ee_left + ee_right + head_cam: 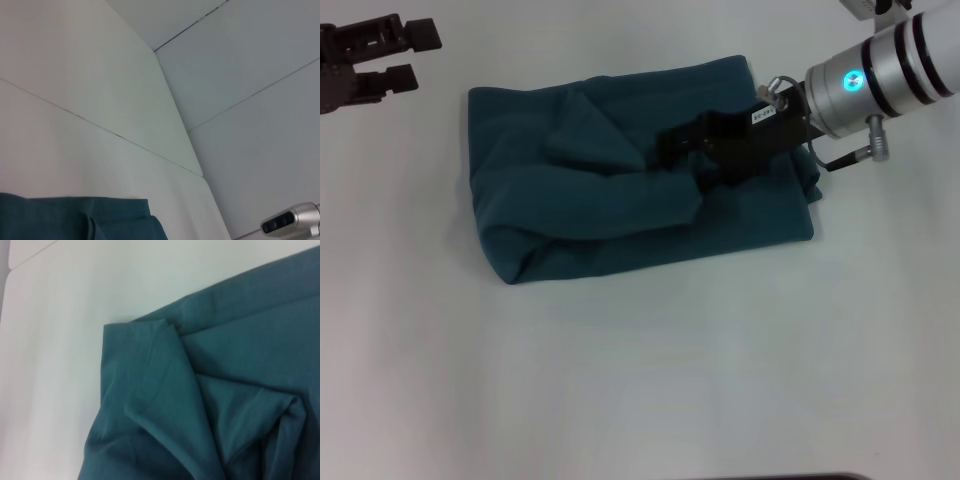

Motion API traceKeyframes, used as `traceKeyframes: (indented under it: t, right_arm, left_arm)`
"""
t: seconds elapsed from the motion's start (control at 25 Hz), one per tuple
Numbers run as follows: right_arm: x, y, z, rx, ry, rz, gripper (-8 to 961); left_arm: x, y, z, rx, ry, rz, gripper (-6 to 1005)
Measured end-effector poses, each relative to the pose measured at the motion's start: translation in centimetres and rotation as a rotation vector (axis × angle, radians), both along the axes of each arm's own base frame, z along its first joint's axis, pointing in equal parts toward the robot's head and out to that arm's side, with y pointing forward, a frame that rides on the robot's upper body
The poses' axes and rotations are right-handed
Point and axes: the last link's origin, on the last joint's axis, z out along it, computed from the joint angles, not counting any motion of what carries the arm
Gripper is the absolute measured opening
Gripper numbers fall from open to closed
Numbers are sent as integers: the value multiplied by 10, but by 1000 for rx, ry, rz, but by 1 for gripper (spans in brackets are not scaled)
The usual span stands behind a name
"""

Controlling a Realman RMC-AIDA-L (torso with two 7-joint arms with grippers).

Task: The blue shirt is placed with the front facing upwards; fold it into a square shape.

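The blue shirt lies folded into a rough rectangle in the middle of the white table, with only plain teal cloth showing and no letters in view. My right gripper is over the shirt's right half, open just above a raised fold of the cloth. In the right wrist view the shirt bunches into creases that run toward the gripper. My left gripper is open and empty off the shirt's far left corner. A corner of the shirt shows in the left wrist view.
The white table extends around the shirt on all sides. The right arm's silver wrist reaches in from the far right, and part of it shows in the left wrist view.
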Motion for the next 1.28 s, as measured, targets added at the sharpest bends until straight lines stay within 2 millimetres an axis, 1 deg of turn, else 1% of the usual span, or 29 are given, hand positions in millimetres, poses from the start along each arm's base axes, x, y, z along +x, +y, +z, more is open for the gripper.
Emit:
traceKeyframes:
  t: [0.24,0.36,0.64,0.8,1.0,1.24,1.28]
  right_arm:
    - [1,-1,-8,0,-5,-18,931]
    - [1,-2,-14,6,-7,-22,929]
    - [-9,-1,-24,14,-1,-2,922]
    - [-14,0,-25,15,22,6,918]
    - [-18,-3,-24,-23,29,31,913]
    - [-13,-2,-18,-10,23,16,907]
    - [-13,-1,-17,-6,24,16,890]
  left_arm:
    - [1,2,-1,5,3,2,949]
    - [4,4,-3,4,4,-6,949]
    - [6,6,-3,2,3,-9,948]
    - [7,7,-3,3,2,-10,949]
    - [9,9,-4,2,4,-15,948]
    - [9,10,-3,7,8,-11,948]
    - [9,10,-3,8,8,-11,948]
